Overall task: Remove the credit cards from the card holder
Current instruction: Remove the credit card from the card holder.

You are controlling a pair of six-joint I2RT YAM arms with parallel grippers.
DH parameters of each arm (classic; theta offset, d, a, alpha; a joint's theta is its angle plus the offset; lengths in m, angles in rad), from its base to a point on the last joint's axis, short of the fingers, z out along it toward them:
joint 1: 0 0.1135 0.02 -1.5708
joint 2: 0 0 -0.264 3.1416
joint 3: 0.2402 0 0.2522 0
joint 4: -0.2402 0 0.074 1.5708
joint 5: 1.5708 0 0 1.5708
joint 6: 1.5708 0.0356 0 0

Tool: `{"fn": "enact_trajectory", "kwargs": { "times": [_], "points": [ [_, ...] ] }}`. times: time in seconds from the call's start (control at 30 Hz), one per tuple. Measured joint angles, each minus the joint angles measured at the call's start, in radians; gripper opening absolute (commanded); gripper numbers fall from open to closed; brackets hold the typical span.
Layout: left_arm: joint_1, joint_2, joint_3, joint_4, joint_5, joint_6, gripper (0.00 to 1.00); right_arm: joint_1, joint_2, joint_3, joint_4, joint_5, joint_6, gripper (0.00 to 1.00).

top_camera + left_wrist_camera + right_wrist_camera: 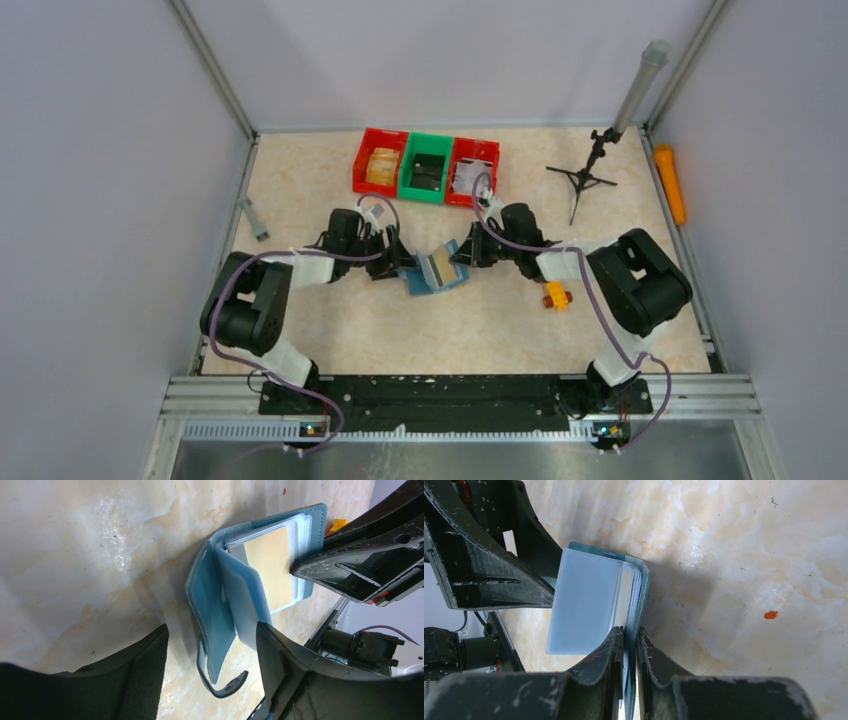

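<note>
The teal-blue card holder (pixel 436 270) lies open and partly propped up at the table's middle, between both grippers. In the left wrist view its teal cover (pixel 210 605) and a paler inner flap stand up. Clear sleeves hold a tan insert with a grey edge (pixel 267 565). I see no dark credit card lying outside the holder. My left gripper (pixel 212 652) is open, its fingers on either side of the cover's lower end and its dark strap (pixel 227 682). My right gripper (pixel 629 642) is shut on the holder's other half, cover and sleeves (pixel 636 595); it also shows in the top view (pixel 462 256).
Three bins stand at the back: a red one (pixel 380 160), a green one (pixel 427 170) with a dark item inside, and another red one (pixel 473 170). A yellow-orange toy block (pixel 556 296) lies by the right arm. A small tripod (pixel 585 180) and an orange object (pixel 671 185) are at the back right.
</note>
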Motion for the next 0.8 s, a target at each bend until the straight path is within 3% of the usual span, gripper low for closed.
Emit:
{"fn": "enact_trajectory", "kwargs": {
  "times": [0.2, 0.37, 0.47, 0.8],
  "points": [
    [0.011, -0.022, -0.029, 0.053, -0.002, -0.008, 0.76, -0.002, 0.001, -0.005, 0.013, -0.009, 0.008, 0.00],
    [0.021, -0.034, -0.063, 0.124, 0.026, -0.037, 0.91, -0.002, 0.001, -0.007, 0.016, -0.012, 0.008, 0.00],
    [0.025, -0.035, -0.087, 0.189, 0.058, -0.060, 0.93, -0.002, 0.001, -0.011, 0.021, -0.016, 0.010, 0.00],
    [0.027, 0.022, -0.042, 0.171, 0.098, -0.045, 0.72, -0.002, 0.001, -0.011, 0.022, -0.019, 0.011, 0.00]
  ]
}}
